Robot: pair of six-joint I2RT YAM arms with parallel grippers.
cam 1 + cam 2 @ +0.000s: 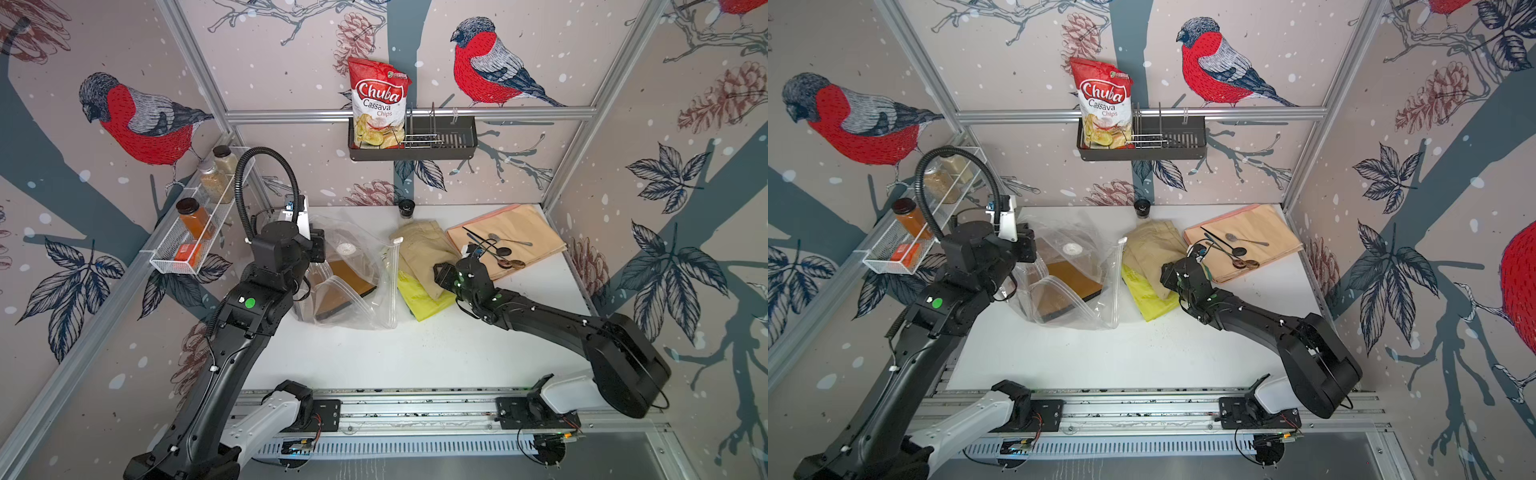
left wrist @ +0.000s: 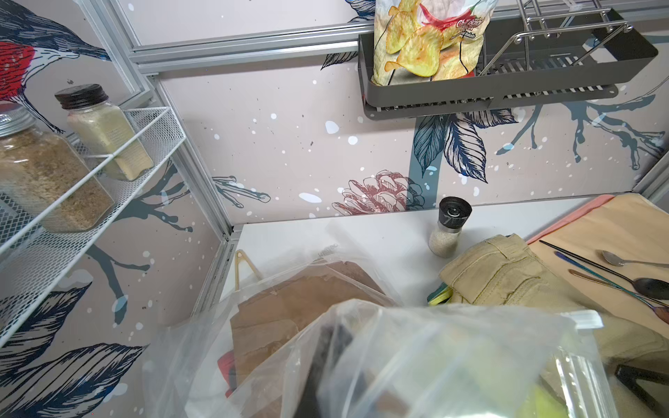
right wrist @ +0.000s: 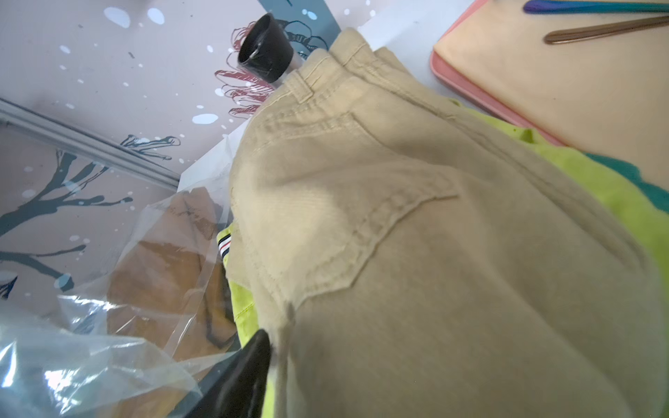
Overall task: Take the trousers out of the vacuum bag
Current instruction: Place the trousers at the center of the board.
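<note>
The vacuum bag (image 1: 370,307) is clear, glossy, crinkled plastic film with a white plastic valve disc (image 1: 345,248). Inside it, the mustard trousers (image 1: 347,279) look like matt cloth. Beside the bag, the khaki trousers (image 3: 398,253) are matt, finely ribbed cloth, over smooth yellow trousers (image 1: 419,299). The bench (image 1: 374,357) is smooth matt white. Shiny metal spoons (image 1: 505,251) lie on matt peach cloth (image 1: 528,228).

Open table (image 1: 374,357) before vacuum bag (image 1: 374,303) and trousers (image 1: 424,249)

White desk (image 1: 374,353): clear vacuum bag (image 1: 353,266) left-ctr, yellow trousers (image 1: 419,301) just beside it w/ khaki pair (image 1: 424,245) partly on top, peach cloth (image 1: 523,228) back right, grinder (image 1: 406,208) by back wall.
</note>
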